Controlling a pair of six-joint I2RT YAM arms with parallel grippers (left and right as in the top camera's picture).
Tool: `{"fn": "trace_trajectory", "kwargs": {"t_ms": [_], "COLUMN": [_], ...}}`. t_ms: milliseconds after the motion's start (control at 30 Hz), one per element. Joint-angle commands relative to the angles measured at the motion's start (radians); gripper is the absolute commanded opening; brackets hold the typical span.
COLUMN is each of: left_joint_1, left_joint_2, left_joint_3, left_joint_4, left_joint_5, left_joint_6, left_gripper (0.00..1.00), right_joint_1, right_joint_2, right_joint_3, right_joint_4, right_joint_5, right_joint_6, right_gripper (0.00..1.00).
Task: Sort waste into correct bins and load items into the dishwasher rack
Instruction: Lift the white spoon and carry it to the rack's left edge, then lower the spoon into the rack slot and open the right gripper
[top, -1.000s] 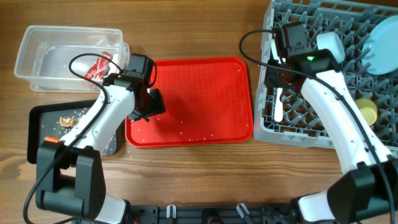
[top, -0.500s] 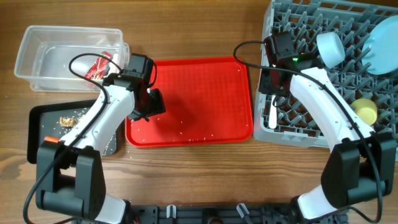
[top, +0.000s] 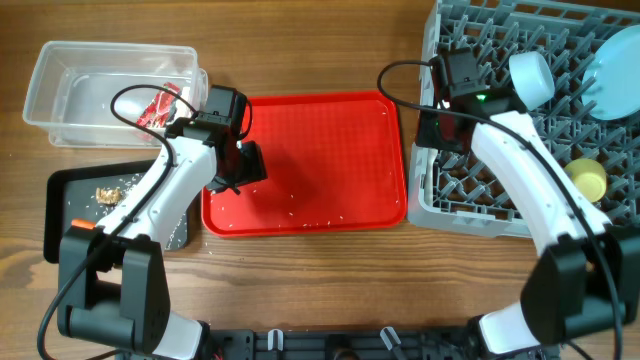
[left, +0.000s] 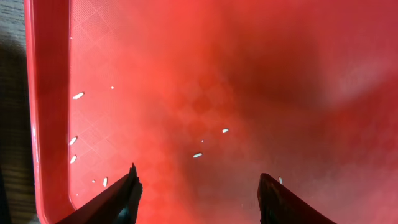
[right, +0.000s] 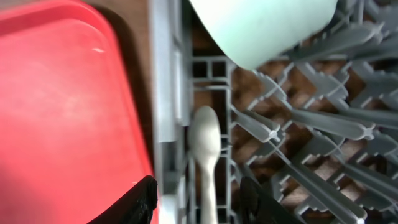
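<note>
My left gripper (left: 199, 174) is open and empty, low over the left part of the red tray (top: 330, 130), where white rice grains (left: 198, 155) lie scattered. In the overhead view it (top: 245, 165) sits near the tray's left rim. My right gripper (right: 199, 183) is open over the left edge of the grey dishwasher rack (top: 520, 215). The white spoon (right: 205, 143) lies in the rack between its fingers. A pale green bowl (right: 261, 25), a pale blue plate (top: 615, 75) and a yellow cup (top: 588, 178) are in the rack. The red-and-white wrapper (top: 158, 105) lies in the clear tub (top: 60, 85).
The black tray (top: 60, 225) at the left holds brown food bits (top: 105, 193). Rice grains (top: 290, 212) also lie near the red tray's front rim. The rack's upright pegs (right: 323, 118) stand close around my right gripper. Bare wooden table lies in front.
My right arm shifted left over the rack's left edge. The spoon, seen below the gripper before, no longer shows in the overhead view. The left arm has not moved.
</note>
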Motion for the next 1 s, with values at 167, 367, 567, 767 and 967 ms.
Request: {"fn": "trace_trajectory", "kwargs": {"t_ms": [167, 367, 567, 767, 967], "left_joint_1": [-0.003, -0.003, -0.003, -0.003, -0.003], "left_joint_2": [0.009, 0.009, 0.009, 0.009, 0.009], "left_joint_3": [0.005, 0.005, 0.005, 0.005, 0.005], "left_joint_4": [0.029, 0.032, 0.033, 0.033, 0.033], "left_joint_5": [-0.017, -0.016, -0.016, -0.016, -0.016], "left_joint_6": [0.012, 0.012, 0.012, 0.012, 0.012], "left_gripper": [0.63, 0.62, 0.62, 0.62, 0.62], "right_joint_1": [0.006, 0.006, 0.01, 0.016, 0.016], "right_joint_2": [-0.132, -0.098, -0.077, -0.037, -0.005], "right_joint_3": [0.005, 0.005, 0.005, -0.02, -0.107], "right_joint_4": [0.066, 0.041, -0.03, -0.085, -0.071], "right_joint_5": [-0.293, -0.444, -0.512, -0.521, -0.505], "right_joint_6": [-0.161, -0.191, -0.234, -0.267, -0.264], "right_gripper": [0.28, 0.24, 0.24, 0.25, 0.25]}}
